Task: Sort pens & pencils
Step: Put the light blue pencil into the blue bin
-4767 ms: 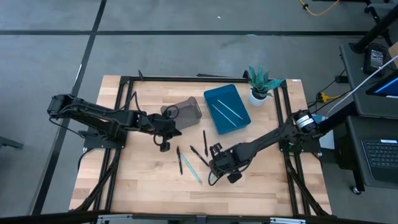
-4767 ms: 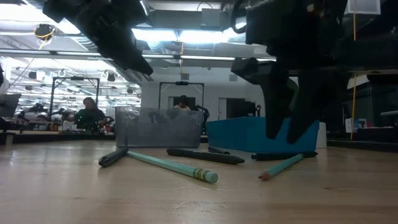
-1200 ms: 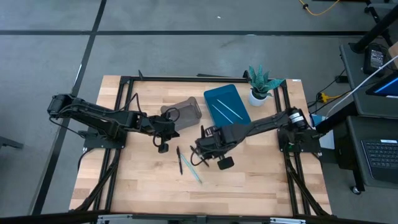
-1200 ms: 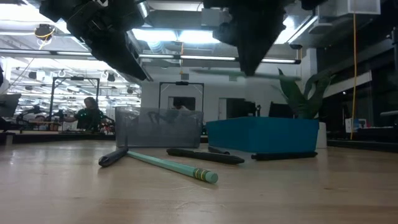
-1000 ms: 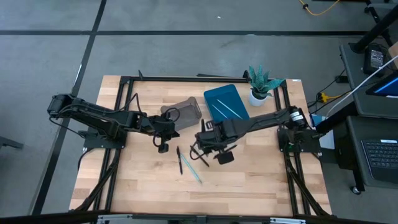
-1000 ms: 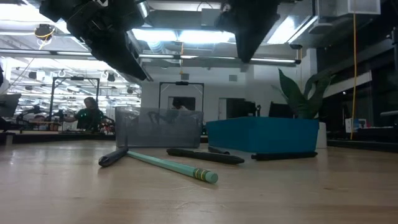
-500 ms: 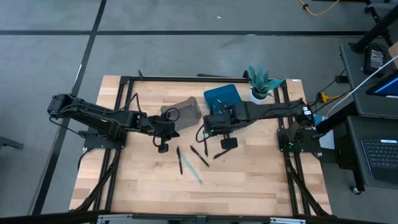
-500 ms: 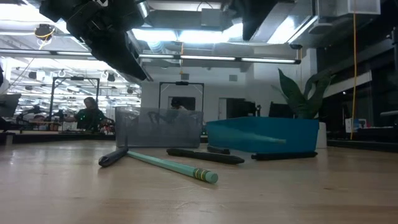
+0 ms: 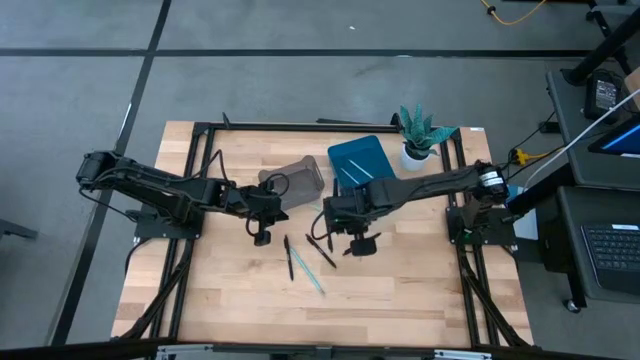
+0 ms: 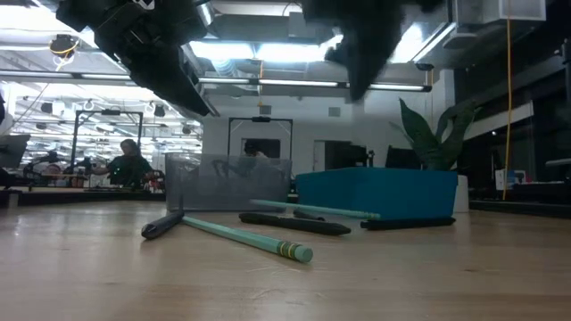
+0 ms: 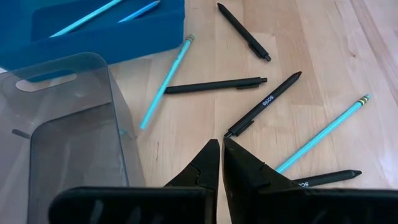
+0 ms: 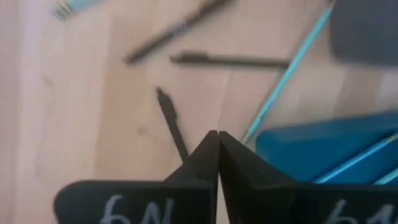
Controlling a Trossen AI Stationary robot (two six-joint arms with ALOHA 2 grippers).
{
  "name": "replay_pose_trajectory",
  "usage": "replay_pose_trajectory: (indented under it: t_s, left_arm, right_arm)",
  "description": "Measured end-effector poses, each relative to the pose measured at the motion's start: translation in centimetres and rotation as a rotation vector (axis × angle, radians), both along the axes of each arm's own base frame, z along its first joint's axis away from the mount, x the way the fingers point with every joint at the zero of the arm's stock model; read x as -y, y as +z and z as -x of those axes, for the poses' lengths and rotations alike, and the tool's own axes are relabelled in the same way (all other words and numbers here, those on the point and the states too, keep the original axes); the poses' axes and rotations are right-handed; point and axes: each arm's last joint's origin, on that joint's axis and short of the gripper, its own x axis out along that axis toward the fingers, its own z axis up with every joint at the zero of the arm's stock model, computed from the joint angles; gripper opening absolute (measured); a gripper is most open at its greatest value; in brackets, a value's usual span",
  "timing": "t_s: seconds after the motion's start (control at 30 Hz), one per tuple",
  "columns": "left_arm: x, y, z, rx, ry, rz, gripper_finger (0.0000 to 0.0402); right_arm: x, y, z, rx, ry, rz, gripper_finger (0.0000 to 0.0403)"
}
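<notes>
Two light blue pencils [image 11: 87, 15] lie in the blue tray [image 9: 363, 172]. A third [image 11: 165, 81] lies flat on the table between the tray's near corner and the grey see-through container [image 9: 298, 178]. Another light blue pencil [image 11: 323, 132] and several black pens [image 11: 216, 86] are scattered on the wood nearer the front. My right gripper [image 12: 216, 137] hangs shut above the pens, just in front of the tray, with nothing in it. My left gripper [image 11: 221, 144] waits shut above the table beside the container.
A potted plant [image 9: 420, 135] stands at the far right corner behind the tray. Black frame rails [image 9: 195, 160] run along the table's left and right sides. Bare wood [image 9: 320, 315] lies toward the near edge.
My right gripper has swung up from the pens toward the far edge and the tray, then come back a little toward the pens. A light blue pencil has dropped in front of the tray and now lies on the table beside it.
</notes>
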Motion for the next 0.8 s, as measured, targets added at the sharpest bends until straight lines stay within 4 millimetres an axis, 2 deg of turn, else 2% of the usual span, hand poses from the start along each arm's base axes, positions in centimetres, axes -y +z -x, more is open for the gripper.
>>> replay_pose_trajectory:
  t_s: [0.17, 0.3, 0.53, 0.8]
  left_arm:
    - [0.0, 0.0, 0.0, -0.002, -0.001, -0.001, 0.0014]
    - [0.0, 0.0, 0.0, -0.002, -0.001, -0.001, 0.0014]
    - [0.0, -0.1, 0.1, -0.012, -0.018, -0.022, 0.0014]
    - [0.0, -0.2, 0.2, -0.031, -0.019, -0.023, 0.0014]
  right_arm:
    - [1.0, -3.8, -0.1, 0.025, -0.014, 0.001, 0.0019]
    - [1.5, -5.5, -0.5, 0.088, 0.021, 0.008, 0.0035]
    - [2.5, -6.5, -1.1, 0.189, 0.059, 0.043, 0.0082]
    - [4.6, -7.2, -1.9, 0.291, 0.037, 0.062, 0.0138]
